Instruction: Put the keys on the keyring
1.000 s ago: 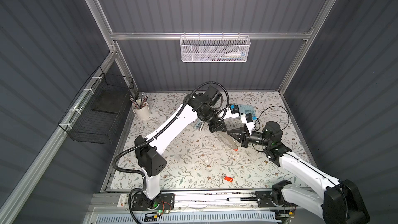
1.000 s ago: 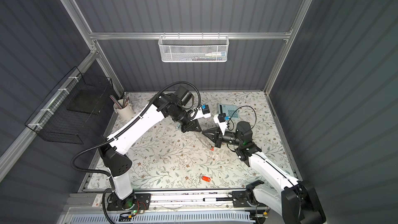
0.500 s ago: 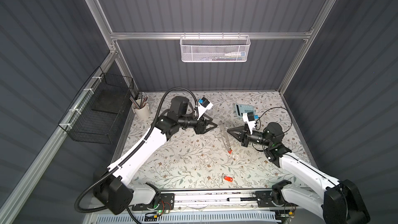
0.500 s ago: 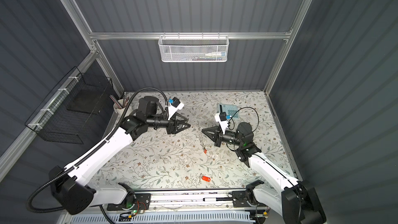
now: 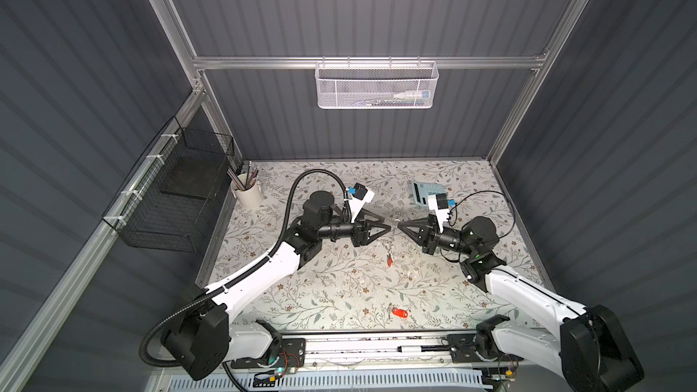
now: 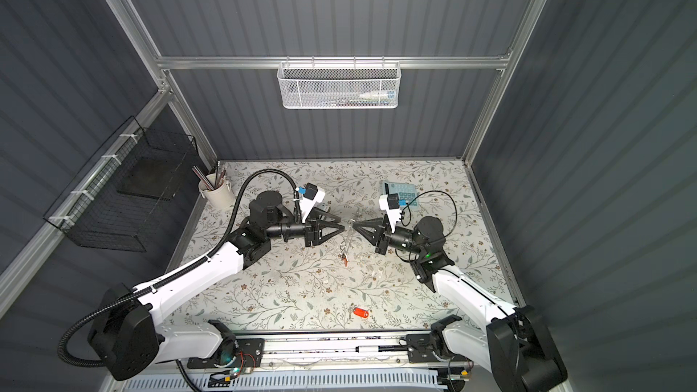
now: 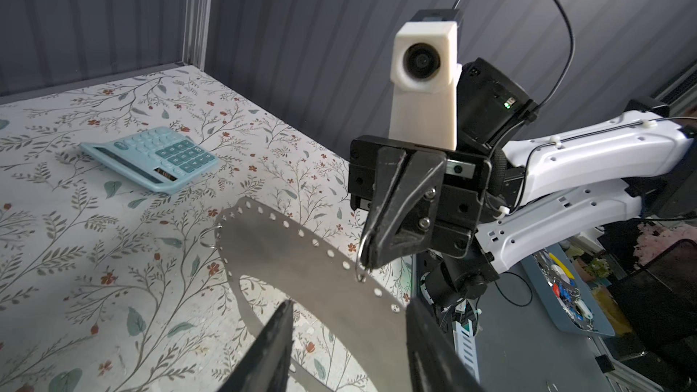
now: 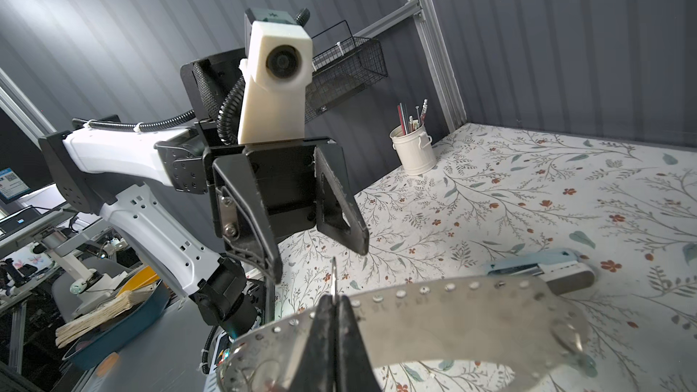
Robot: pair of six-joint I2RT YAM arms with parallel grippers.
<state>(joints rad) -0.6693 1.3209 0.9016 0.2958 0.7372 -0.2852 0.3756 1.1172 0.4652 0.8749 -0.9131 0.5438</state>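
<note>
one red key (image 5: 400, 312) lies loose near the front edge of the table (image 5: 332, 296). farther back, the right gripper (image 5: 399, 225) is pressed shut on a wire loop (image 7: 358, 269) in the rim of the hanging keyring (image 7: 301, 258), and a second key (image 5: 389, 259) dangles below. the left gripper (image 5: 387, 222) faces it, jaws spread and empty. one key seems hung; next, the left gripper likely closes on the hanging keyring and the right one lets go.

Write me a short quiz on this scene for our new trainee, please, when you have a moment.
1. True or false: the left gripper has its fingers shut on the keyring.
2. Which gripper holds the keyring up? A) left B) right C) neither
3. Where does the loose red key lie?

Key
1. False: its fingers stand apart.
2. B: the right gripper is shut at the keyring's rim.
3. On the table, near the edge by the metal rail.
</note>
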